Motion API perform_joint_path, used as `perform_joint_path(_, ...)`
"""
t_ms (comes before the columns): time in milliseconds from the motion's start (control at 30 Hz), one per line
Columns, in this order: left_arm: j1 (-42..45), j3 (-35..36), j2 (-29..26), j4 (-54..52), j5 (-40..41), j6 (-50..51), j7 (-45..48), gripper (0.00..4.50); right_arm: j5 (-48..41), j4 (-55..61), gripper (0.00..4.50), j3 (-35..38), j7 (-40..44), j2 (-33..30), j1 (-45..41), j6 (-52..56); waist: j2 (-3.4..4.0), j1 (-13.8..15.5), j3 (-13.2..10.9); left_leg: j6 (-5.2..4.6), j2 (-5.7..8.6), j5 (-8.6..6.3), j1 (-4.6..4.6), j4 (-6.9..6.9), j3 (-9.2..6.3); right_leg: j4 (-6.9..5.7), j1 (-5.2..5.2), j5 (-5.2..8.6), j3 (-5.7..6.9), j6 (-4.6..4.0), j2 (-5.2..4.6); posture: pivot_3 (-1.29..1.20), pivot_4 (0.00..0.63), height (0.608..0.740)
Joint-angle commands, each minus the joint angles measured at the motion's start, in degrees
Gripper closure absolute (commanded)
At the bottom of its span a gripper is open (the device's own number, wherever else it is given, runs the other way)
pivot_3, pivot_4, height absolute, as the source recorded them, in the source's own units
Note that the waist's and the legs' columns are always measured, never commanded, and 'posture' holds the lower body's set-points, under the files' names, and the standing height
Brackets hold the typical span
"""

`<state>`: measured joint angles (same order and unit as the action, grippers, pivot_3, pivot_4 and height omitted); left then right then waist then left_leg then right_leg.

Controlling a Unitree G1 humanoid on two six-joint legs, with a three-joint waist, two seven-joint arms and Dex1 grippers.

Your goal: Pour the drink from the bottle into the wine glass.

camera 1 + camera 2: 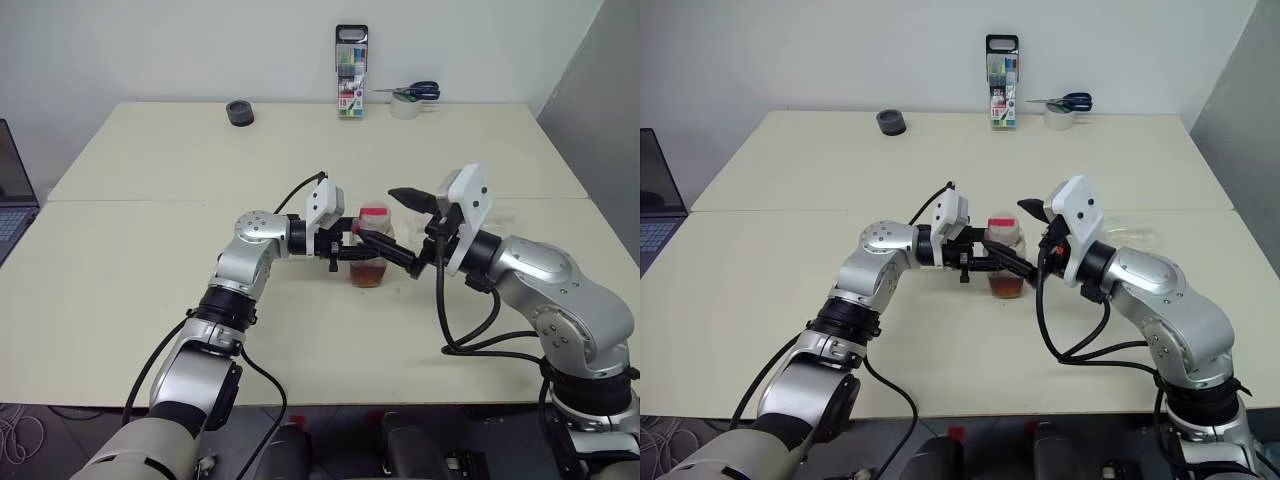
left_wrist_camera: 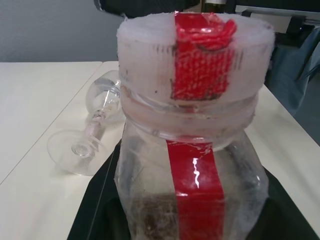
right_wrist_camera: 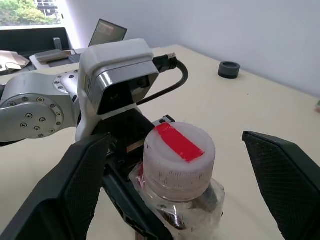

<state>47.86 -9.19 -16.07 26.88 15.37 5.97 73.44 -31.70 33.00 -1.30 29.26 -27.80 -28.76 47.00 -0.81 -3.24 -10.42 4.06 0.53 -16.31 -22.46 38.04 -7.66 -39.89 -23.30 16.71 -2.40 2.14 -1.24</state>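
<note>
Bottle held in the air over table mid-area, upright, well clear of every edge; I see bare surface all round it. Left gripper (image 1: 352, 253) level, reaching in from left, clamped on bottle body. Right gripper (image 3: 180, 165) level, jaws spread wide, straddling red-taped cap without touching. Drink (image 1: 367, 274) low in bottle. Wine glass (image 2: 92, 125) on its side just beyond, behind right arm. Scissors (image 1: 410, 91), tape roll (image 1: 240, 112), marker case (image 1: 351, 72) along far edge.
</note>
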Motion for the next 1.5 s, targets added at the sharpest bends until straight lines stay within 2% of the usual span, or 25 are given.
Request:
perform_joint_path(33, 0.64, 0.39, -0.08, -3.33, 0.85, -0.83, 0.56, 2.72, -1.23, 1.61, 0.0, 1.14, 0.31, -0.83, -1.5, 0.32, 0.0, 0.0, 0.0, 0.0, 0.0, 0.0, 0.0, 0.0, 0.0, 0.0, 0.0, 0.0, 0.0, 0.0, 0.0, 0.0, 0.15, 0.74)
perform_joint_path(300, 0.0, 0.1, 0.2, -4.48, 0.79, -0.65, 0.71, 2.72, -2.2, 1.04, 0.0, 0.92, 0.73, -1.82, -1.31, 1.54, 0.0, 0.0, 0.0, -0.03, 0.0, -0.02, 0.0, 0.0, 0.0, 0.0, 0.0, 0.0, 0.0, 0.0, 0.0, 0.0, 0.15, 0.74)
perform_joint_path(733, -0.51, -0.21, 0.02, -5.25, 0.54, -0.53, 1.1, 2.72, -2.91, -0.37, 0.0, 1.9, 0.1, 0.03, -1.97, 1.07, 0.0, 0.0, 0.0, -0.03, 0.0, -0.02, 0.0, 0.0, 0.0, 0.0, 0.0, 0.0, 0.0, 0.0, 0.0, 0.0, 0.15, 0.74)
perform_joint_path(867, -0.86, -0.34, -0.04, -5.74, 0.49, -0.29, 1.11, 2.72, -1.98, -0.59, 1.16, 0.99, 0.34, -0.19, -2.1, 0.18, 0.0, 0.0, 0.0, -0.03, 0.0, -0.02, 0.0, 0.0, 0.0, 0.0, 0.0, 0.0, 0.0, 0.0, 0.0, 0.0, 0.15, 0.74)
perform_joint_path(1000, -1.1, -0.41, -0.11, -6.11, 0.48, -0.11, 1.06, 2.72, -1.34, -0.65, 2.64, 0.51, 0.26, -0.18, -2.06, -0.71, 0.0, 0.0, 0.0, -0.03, 0.0, -0.02, 0.0, 0.0, 0.0, 0.0, 0.0, 0.0, 0.0, 0.0, 0.0, 0.0, 0.15, 0.74)
perform_joint_path(1100, -1.52, -0.51, -0.18, -6.55, 0.52, 0.08, 0.98, 2.72, 0.36, -0.47, 2.68, -0.5, 0.77, -0.99, -1.91, -2.45, 0.0, 0.0, 0.0, -0.03, 0.0, -0.02, 0.0, 0.0, 0.0, 0.0, 0.0, 0.0, 0.0, 0.0, 0.0, 0.0, 0.15, 0.74)
perform_joint_path(1333, -2.91, -0.66, -0.3, -8.28, 0.95, 1.44, 0.41, 2.73, 12.08, -0.63, 2.71, -6.15, 2.74, -6.38, -0.77, -13.9, 0.0, -0.02, 0.0, -0.03, 0.01, -0.02, 0.0, 0.0, 0.0, 0.03, 0.0, 0.0, 0.01, 0.01, 0.0, 0.0, 0.15, 0.74)
perform_joint_path(1433, -3.39, -0.69, -0.32, -8.97, 1.08, 2.02, 0.12, 2.73, 11.51, -1.06, 2.74, -4.77, 2.09, -5.13, 0.28, -14.83, 0.0, 0.0, 0.0, -0.02, 0.0, -0.01, 0.0, 0.0, 0.0, 0.01, 0.0, 0.0, 0.01, 0.01, 0.0, 0.0, 0.15, 0.74)
perform_joint_path(1500, -3.6, -0.65, -0.33, -9.28, 1.06, 2.26, -0.04, 2.73, 7.22, -0.6, 2.74, -1.71, 1.2, -2.78, 1.27, -12.96, 0.0, 0.02, 0.0, 0.05, -0.01, 0.02, 0.0, 0.0, 0.02, 0.02, 0.0, 0.0, -0.01, 0.01, 0.0, 0.0, 0.15, 0.74)
